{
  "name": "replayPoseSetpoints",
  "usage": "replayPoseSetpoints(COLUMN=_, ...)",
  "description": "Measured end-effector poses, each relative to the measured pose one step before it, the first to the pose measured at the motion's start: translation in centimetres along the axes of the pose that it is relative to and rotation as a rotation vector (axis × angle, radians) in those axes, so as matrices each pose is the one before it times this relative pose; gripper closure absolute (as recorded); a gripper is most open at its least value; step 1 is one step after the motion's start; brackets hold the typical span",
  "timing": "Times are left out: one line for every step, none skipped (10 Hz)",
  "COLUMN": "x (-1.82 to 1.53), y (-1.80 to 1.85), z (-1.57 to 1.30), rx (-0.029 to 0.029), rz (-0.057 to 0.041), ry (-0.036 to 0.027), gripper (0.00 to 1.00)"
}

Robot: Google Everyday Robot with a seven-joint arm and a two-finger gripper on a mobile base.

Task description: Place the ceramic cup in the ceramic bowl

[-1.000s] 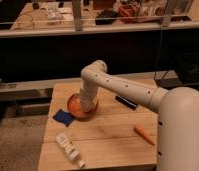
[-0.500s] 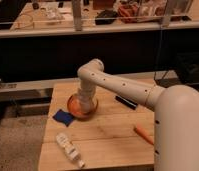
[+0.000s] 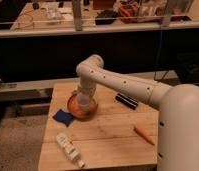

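Your gripper (image 3: 86, 101) sits directly over the ceramic bowl (image 3: 73, 106), at the end of the white arm (image 3: 124, 85) that reaches in from the right and bends down at the elbow. Whether the pincer is apart, together or clamped on something cannot be told; the wrist housing hides it. The ceramic cup cannot be made out separately from the pale end of the arm inside the bowl.

The bowl rests on the wooden table (image 3: 110, 135), toward its rear left. A dark-blue cloth (image 3: 63, 117) lies just beside the bowl, touching or nearly touching its front-left rim. A clear plastic bottle (image 3: 68, 148) lies on its side near the front-left edge. A black object (image 3: 126, 100) lies right of the bowl, under the arm. An orange carrot-like item (image 3: 143, 134) lies toward the right side.
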Motion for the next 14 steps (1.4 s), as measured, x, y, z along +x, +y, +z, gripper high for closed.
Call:
replayPoseSetpoints(x=0.131, y=0.125, z=-0.216, rx=-0.02094, rz=0.00235, ry=0.01208, gripper=0.2)
replayPoseSetpoints(x=-0.021, y=0.004, z=0.019, rx=-0.01073, rz=-0.00116, ry=0.00115, gripper=0.2)
replayPoseSetpoints(x=0.174, y=0.135, z=-0.121, rx=-0.00965, rz=0.00245, ry=0.00485, gripper=0.2)
replayPoseSetpoints(x=0.15, y=0.318, z=-0.068, rx=-0.0149, rz=0.00346, ry=0.00304, gripper=0.2)
replayPoseSetpoints(x=0.065, y=0.043, z=-0.068, rx=-0.00289, rz=0.00204, ry=0.0019, gripper=0.2)
replayPoseSetpoints(x=0.018, y=-0.03, z=-0.001, rx=-0.00004, rz=-0.00081, ry=0.00124, gripper=0.2)
replayPoseSetpoints(x=-0.014, y=-0.023, z=0.011, rx=0.00011, rz=-0.00042, ry=-0.00009, gripper=0.2)
replayPoseSetpoints(x=-0.019, y=-0.069, z=-0.007, rx=0.00036, rz=-0.00105, ry=0.00027, gripper=0.2)
replayPoseSetpoints(x=-0.032, y=-0.023, z=0.03, rx=-0.00029, rz=-0.00066, ry=-0.00052, gripper=0.2)
replayPoseSetpoints(x=-0.015, y=-0.018, z=-0.006, rx=0.00022, rz=-0.00018, ry=-0.00027, gripper=0.2)
replayPoseSetpoints(x=0.009, y=0.004, z=-0.009, rx=0.00012, rz=0.00017, ry=0.00012, gripper=0.2)
replayPoseSetpoints(x=-0.004, y=0.014, z=0.007, rx=-0.00005, rz=0.0003, ry=-0.00042, gripper=0.2)
replayPoseSetpoints(x=0.011, y=0.019, z=-0.006, rx=0.00002, rz=0.00039, ry=0.00007, gripper=0.2)
replayPoseSetpoints(x=0.011, y=0.023, z=-0.002, rx=0.00005, rz=0.00044, ry=-0.00004, gripper=0.2)
